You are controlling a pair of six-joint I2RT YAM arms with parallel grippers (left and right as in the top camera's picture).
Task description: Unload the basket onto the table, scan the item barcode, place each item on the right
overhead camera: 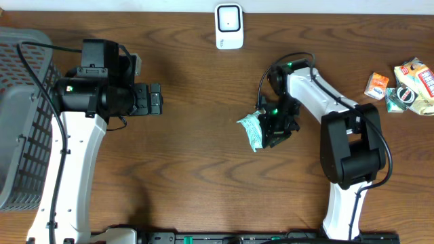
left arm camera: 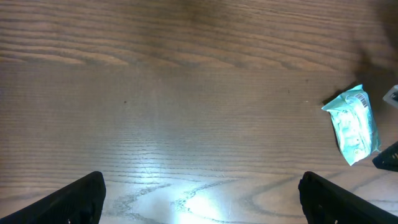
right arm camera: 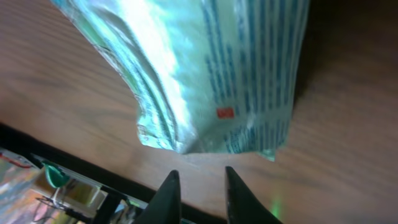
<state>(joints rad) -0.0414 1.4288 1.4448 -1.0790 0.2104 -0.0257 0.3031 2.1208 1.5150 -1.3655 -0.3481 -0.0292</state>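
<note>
Clearly the pale green crinkled plastic packet (overhead camera: 252, 131) lies flat on the brown wooden desk (overhead camera: 190, 163), a little right of centre in the overhead frame. The right gripper (overhead camera: 270, 130) sits at the packet's right edge. In the right wrist view its fingers (right arm camera: 166, 196) are drawn almost together with only a thin gap, nothing visible between the tips, and the packet's crimped end lies just past them. The left gripper (overhead camera: 157, 100) is at centre left, well apart from the packet, its fingers (left arm camera: 81, 199) spread wide over bare wood. A white upright barcode scanner (overhead camera: 229, 26) stands at the top centre edge. A grey mesh basket (overhead camera: 20, 135) fills the far left, and several snack packets (overhead camera: 415, 80) lie at the upper right.
</note>
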